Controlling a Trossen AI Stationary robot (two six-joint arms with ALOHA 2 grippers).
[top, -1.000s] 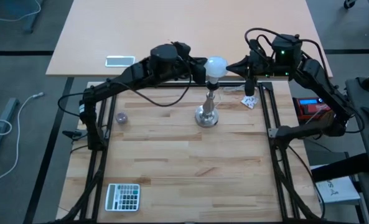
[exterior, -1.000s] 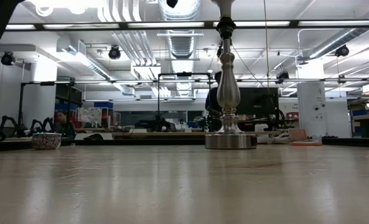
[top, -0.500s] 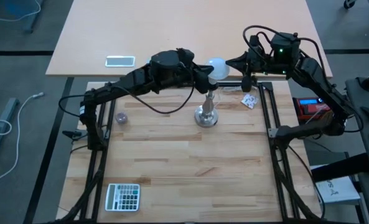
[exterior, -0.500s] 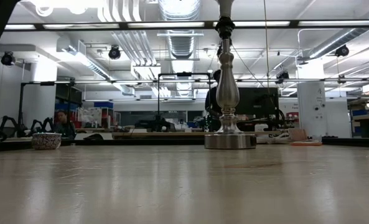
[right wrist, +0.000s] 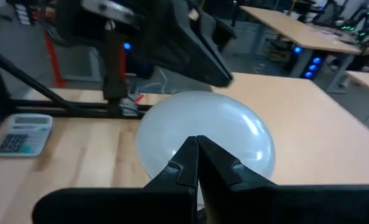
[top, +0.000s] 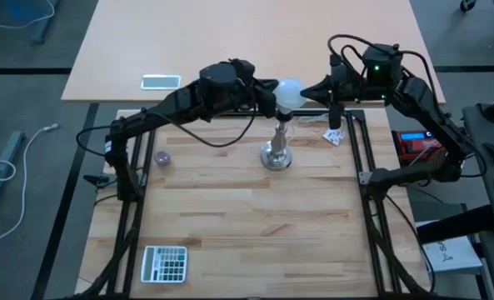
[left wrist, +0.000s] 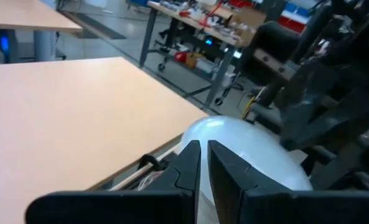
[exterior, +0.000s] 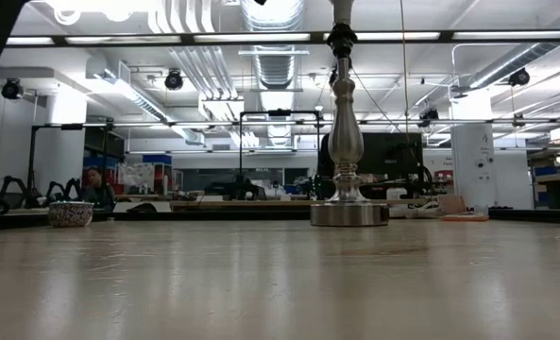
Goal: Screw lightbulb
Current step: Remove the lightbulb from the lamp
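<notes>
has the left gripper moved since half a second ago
Yes. In the high view the left gripper has pulled back leftward and slightly toward the far edge, judged against the stand; it now sits against the bulb's left side.

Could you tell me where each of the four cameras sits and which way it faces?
High view: overhead, looking straight down at the table; both arms show, flanking the lightbulb atop the silver stand.
Low view: at tabletop height, facing the room; the stand shows.
Left wrist view: behind the left gripper, shut, facing the lightbulb.
Right wrist view: behind the right gripper, shut, facing the lightbulb.
Both wrist views share the lightbulb.
</notes>
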